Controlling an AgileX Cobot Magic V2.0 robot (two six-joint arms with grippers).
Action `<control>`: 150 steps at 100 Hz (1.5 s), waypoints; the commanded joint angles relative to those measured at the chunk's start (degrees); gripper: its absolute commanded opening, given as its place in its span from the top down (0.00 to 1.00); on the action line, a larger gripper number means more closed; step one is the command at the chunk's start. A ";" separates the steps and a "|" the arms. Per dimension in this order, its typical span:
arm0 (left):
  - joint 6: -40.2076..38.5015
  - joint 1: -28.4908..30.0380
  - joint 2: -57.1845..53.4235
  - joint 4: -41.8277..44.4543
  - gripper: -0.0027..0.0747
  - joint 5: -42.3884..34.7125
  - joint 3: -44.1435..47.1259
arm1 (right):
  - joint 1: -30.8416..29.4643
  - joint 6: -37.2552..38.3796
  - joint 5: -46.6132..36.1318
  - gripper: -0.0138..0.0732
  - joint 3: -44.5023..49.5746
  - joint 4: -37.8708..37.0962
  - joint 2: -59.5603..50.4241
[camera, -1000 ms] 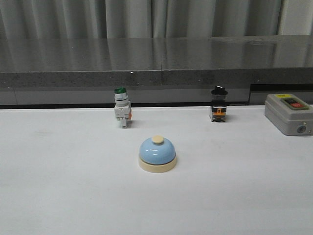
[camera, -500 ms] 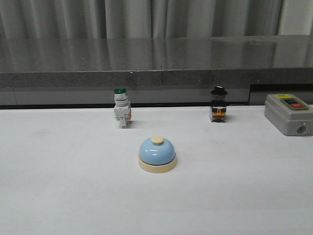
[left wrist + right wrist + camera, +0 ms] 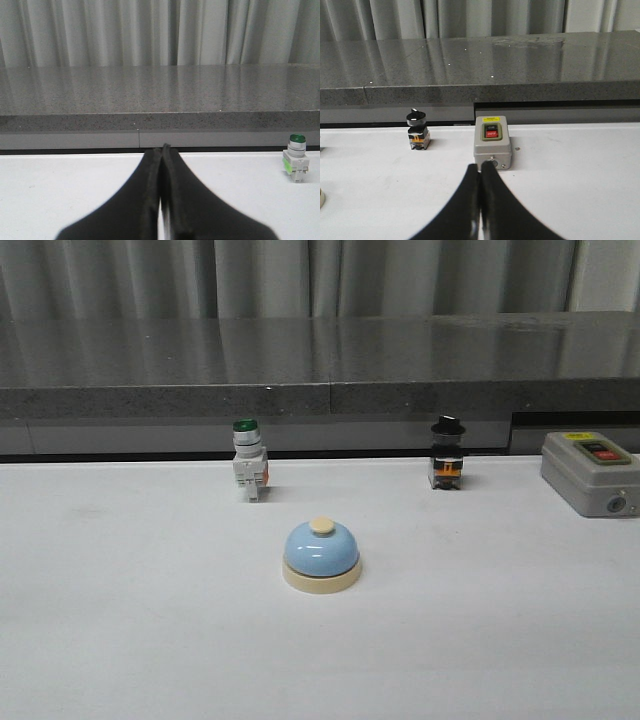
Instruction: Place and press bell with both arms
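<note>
The light-blue bell (image 3: 321, 554) with a cream base and cream button stands upright in the middle of the white table. A sliver of its cream base shows at the edge of the right wrist view (image 3: 321, 198). No arm shows in the front view. My left gripper (image 3: 162, 149) is shut and empty, low over the table, pointing at the back ledge. My right gripper (image 3: 480, 167) is shut and empty, pointing at the grey box. Neither gripper is near the bell.
A green-capped white push-button switch (image 3: 249, 460) stands behind the bell to its left, also in the left wrist view (image 3: 296, 158). A black-knob switch (image 3: 447, 453) stands back right. A grey box with red and green buttons (image 3: 590, 472) sits far right. A grey stone ledge (image 3: 320, 370) runs along the back.
</note>
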 commanded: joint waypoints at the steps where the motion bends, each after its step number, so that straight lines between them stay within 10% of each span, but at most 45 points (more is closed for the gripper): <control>1: -0.24 -0.03 -1.78 0.05 0.99 -4.84 2.38 | -0.27 -0.31 -4.91 0.91 -0.92 -0.52 -0.69; 58: -0.24 -0.03 -1.78 0.05 0.99 -4.84 2.38 | -0.27 -0.36 -0.35 0.91 -9.00 -1.30 1.65; 116: -0.24 -0.03 -1.78 0.05 0.99 -4.84 2.38 | 0.94 -0.36 6.44 0.91 -30.96 -1.30 34.52; 150: -0.24 -0.03 -1.78 0.05 0.99 -4.84 2.38 | 13.41 -0.52 15.54 0.91 -46.93 -1.30 54.33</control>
